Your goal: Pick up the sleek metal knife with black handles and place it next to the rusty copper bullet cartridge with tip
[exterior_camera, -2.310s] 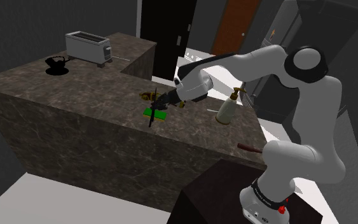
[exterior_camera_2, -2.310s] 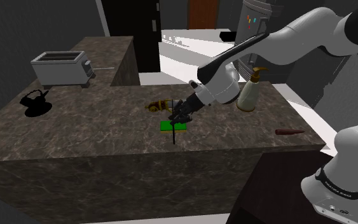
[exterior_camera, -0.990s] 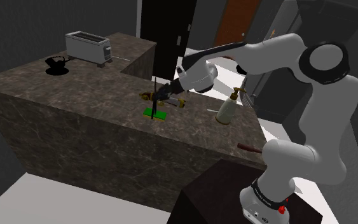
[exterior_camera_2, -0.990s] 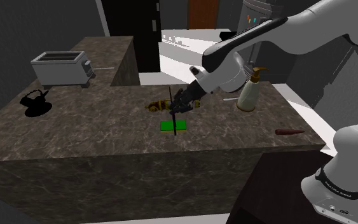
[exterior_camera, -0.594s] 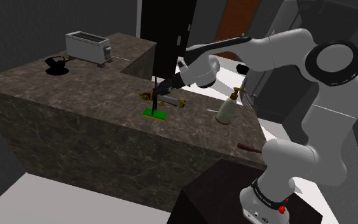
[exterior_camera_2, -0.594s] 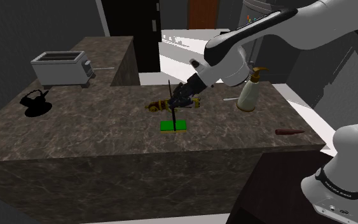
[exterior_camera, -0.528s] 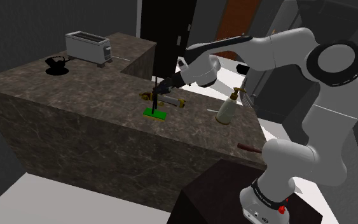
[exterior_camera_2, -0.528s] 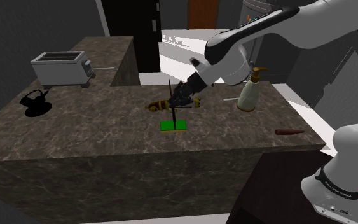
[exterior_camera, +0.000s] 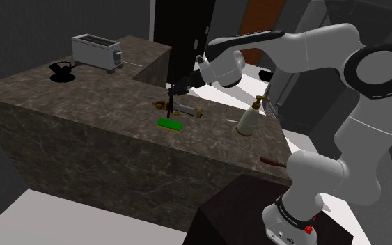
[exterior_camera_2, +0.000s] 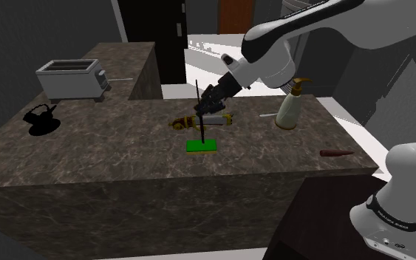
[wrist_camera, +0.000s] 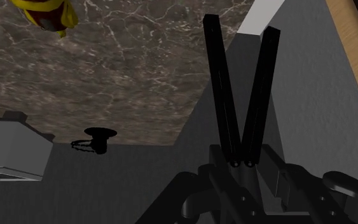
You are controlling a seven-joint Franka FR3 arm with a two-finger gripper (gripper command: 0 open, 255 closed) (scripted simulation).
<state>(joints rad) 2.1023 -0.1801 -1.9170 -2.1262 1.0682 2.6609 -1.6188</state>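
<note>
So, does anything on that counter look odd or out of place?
Yes: the knife stands upright in the tool over the green pad, and its two black halves are splayed in a V.

White arm [exterior_camera: 295, 46] arched high, reaching toward the shoulder view's left; tool [exterior_camera: 179, 86] angled downward, seemingly clamped on the knife [exterior_camera_2: 201, 127].

Matt knife [exterior_camera_2: 198, 91], veined stone counter [exterior_camera_2: 125, 151]
</note>
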